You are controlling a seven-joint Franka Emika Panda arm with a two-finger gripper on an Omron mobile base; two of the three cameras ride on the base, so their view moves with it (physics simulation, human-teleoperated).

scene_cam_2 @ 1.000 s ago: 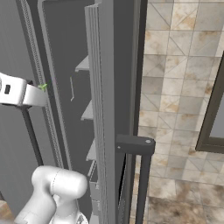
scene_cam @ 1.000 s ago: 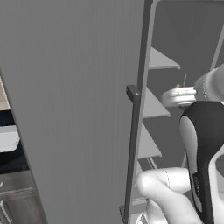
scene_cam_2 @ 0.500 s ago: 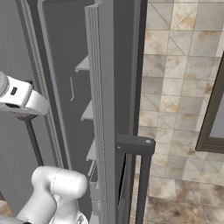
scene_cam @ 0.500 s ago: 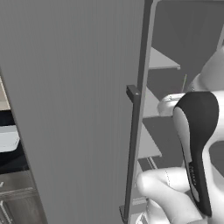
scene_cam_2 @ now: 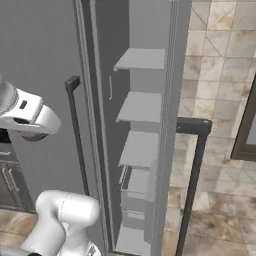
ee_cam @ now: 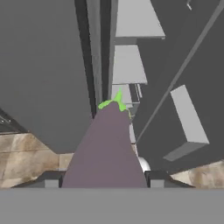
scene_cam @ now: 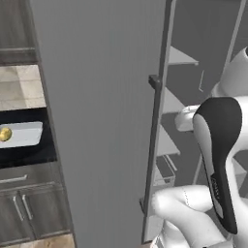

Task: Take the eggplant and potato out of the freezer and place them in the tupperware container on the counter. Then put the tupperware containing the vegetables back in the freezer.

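Purple and green-tipped, the eggplant [ee_cam: 107, 148] sits clamped between the gripper's [ee_cam: 104, 178] two jaws, pointing toward the grey shelves of the open freezer [scene_cam_2: 142, 107], and the white arm's dark-panelled link stands near the door. The ribbed freezer door [scene_cam: 101, 111] stands wide, with open room between its edge and the shelves. On the black counter [scene_cam: 26, 152] far left, the pale tupperware container [scene_cam: 24, 134] holds the yellow potato [scene_cam: 4, 133], and beige tile lines the wall.
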